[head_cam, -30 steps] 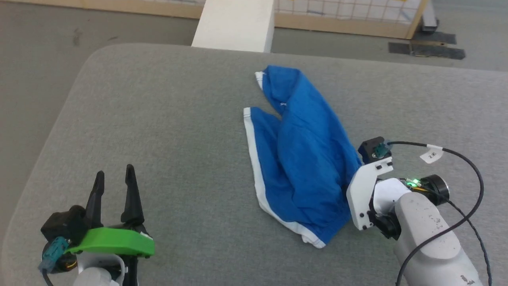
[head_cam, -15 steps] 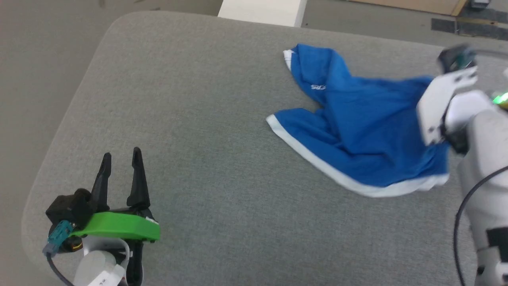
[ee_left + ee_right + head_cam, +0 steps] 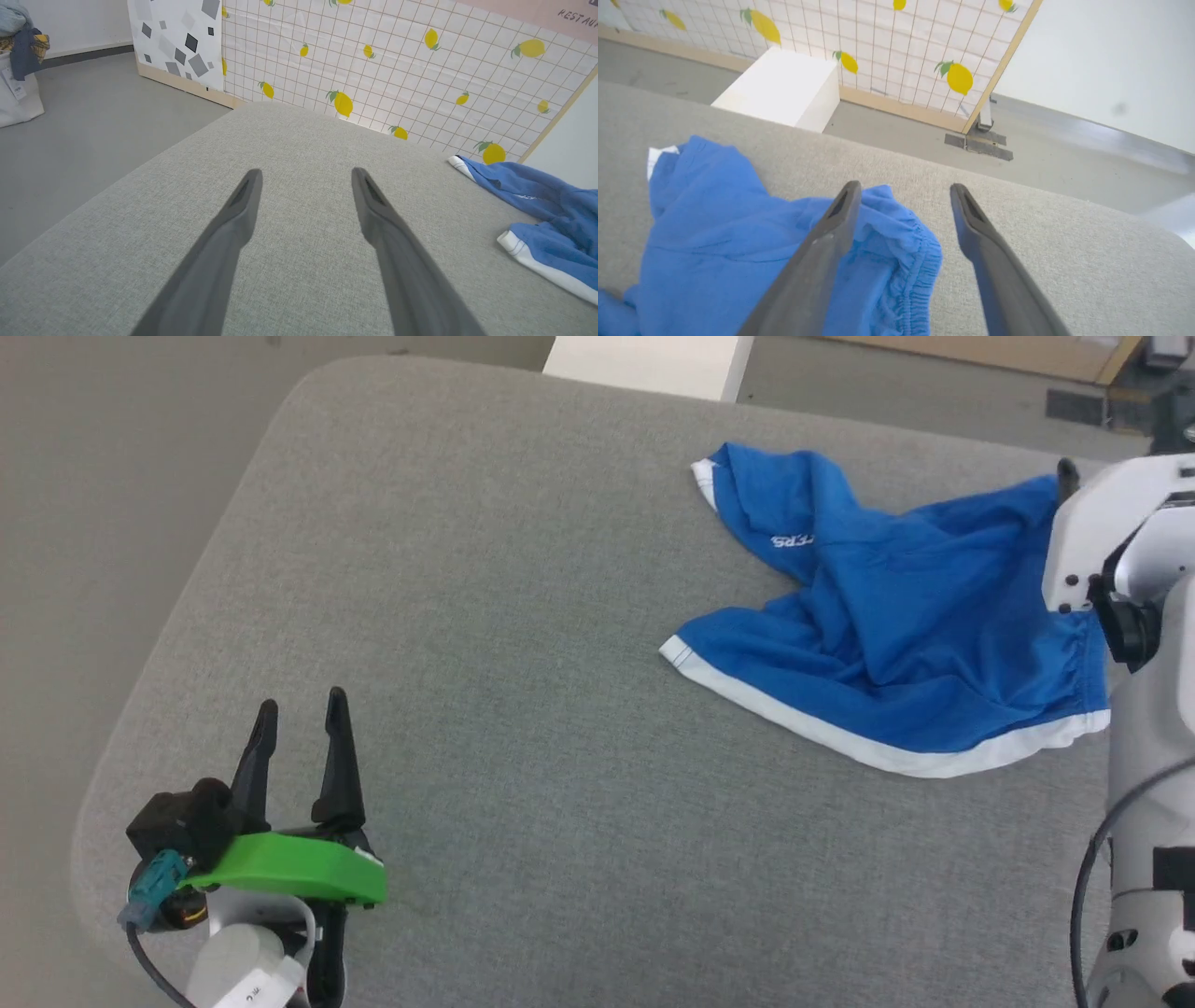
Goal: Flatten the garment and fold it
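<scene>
Lying rumpled toward the far right of the grey padded surface [image 3: 523, 616], the garment [image 3: 896, 644] is only partly spread, with folds bunched at its gathered waistband. The right gripper [image 3: 904, 187] is poised at that waistband edge with its fingers apart and nothing clasped. The left gripper [image 3: 302, 700] is held well apart at the near left, fingers likewise spread, presumably kept clear until a second corner must be taken.

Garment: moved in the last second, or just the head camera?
Yes. The garment pivoted: the leg end stays by the white block, the waistband end swung from near the robot out to its right.
</scene>
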You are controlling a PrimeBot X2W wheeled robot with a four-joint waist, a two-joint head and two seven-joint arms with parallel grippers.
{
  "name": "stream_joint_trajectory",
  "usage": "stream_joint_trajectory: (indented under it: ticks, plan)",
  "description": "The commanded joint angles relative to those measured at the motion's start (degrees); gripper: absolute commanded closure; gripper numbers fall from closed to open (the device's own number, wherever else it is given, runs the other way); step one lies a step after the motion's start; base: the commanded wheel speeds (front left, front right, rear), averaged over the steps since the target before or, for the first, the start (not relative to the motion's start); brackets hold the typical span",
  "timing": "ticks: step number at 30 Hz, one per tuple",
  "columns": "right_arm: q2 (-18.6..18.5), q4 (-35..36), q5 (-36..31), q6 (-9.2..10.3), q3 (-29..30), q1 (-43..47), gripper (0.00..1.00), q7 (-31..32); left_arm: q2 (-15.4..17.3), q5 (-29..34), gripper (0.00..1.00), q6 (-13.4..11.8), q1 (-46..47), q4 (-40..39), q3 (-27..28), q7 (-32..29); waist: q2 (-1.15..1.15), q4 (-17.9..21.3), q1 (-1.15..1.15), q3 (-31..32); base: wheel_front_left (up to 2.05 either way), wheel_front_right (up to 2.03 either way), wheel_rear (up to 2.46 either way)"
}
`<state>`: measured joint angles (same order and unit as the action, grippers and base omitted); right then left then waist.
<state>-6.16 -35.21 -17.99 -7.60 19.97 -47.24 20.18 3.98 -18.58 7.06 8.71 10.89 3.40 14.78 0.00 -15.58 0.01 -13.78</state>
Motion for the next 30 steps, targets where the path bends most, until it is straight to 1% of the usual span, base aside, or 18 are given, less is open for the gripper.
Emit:
stream_joint_trajectory:
  ticks: [1,3,5,9,13,17,21,24,27,30]
  plan:
    - [0.8,1.1,0.3,0.11,0.7,1.8,0.00,-3.6,-0.1,0.9,0.00,0.4,-0.8,0.0,0.3,0.2,0.00,3.5,-0.01,4.2,0.00,0.00,0.00]
    - [2.1,2.2,3.1,0.11,1.5,4.3,0.00,-9.8,-0.1,1.4,0.00,0.4,-1.9,-0.1,0.4,0.2,0.00,4.9,-0.01,6.4,0.00,0.00,0.00]
    - [2.8,2.9,6.9,0.11,0.9,7.2,0.00,-15.0,-0.2,2.0,0.00,0.4,-3.1,-0.2,0.5,0.2,0.00,6.6,-0.01,8.3,0.00,0.00,0.00]
    - [3.2,4.6,12.4,0.11,-3.4,14.7,0.00,-22.8,-0.4,2.6,0.00,0.3,-5.1,-0.4,0.4,0.2,0.00,9.6,-0.01,11.0,0.00,0.00,0.00]
    - [3.3,6.8,19.0,0.11,-5.8,23.9,0.00,-28.7,-0.6,2.7,0.00,0.0,-6.2,-0.8,0.1,0.2,0.00,12.0,-0.01,12.9,0.00,0.00,0.00]
    - [3.3,7.7,24.3,0.11,-9.0,32.9,0.00,-31.4,-0.9,2.5,0.00,-0.4,-7.2,-1.0,-0.9,0.2,0.00,13.9,-0.01,13.3,0.00,0.00,0.00]
    - [3.3,8.8,28.0,0.11,-11.7,38.6,0.00,-32.3,-1.0,2.1,0.00,-1.0,-8.2,-1.2,-1.1,0.2,0.00,16.1,-0.01,13.2,0.00,0.00,0.00]
    - [3.3,9.2,30.6,0.11,-12.7,40.3,0.00,-32.9,-1.0,1.4,0.00,-1.5,-8.2,-0.5,-1.3,0.2,0.00,17.4,-0.01,12.8,0.00,0.00,0.00]
    - [3.3,9.8,31.7,0.11,-13.5,40.6,0.00,-33.3,-1.0,0.1,0.00,-2.5,-5.5,0.9,-1.9,-0.7,0.00,18.4,-0.01,11.9,0.00,0.00,0.00]
    - [3.3,10.9,32.2,0.11,-13.6,39.9,0.00,-33.6,-1.1,-1.2,0.00,-3.2,0.5,3.4,-3.0,-6.0,0.00,19.1,-0.01,10.3,0.00,0.00,0.00]
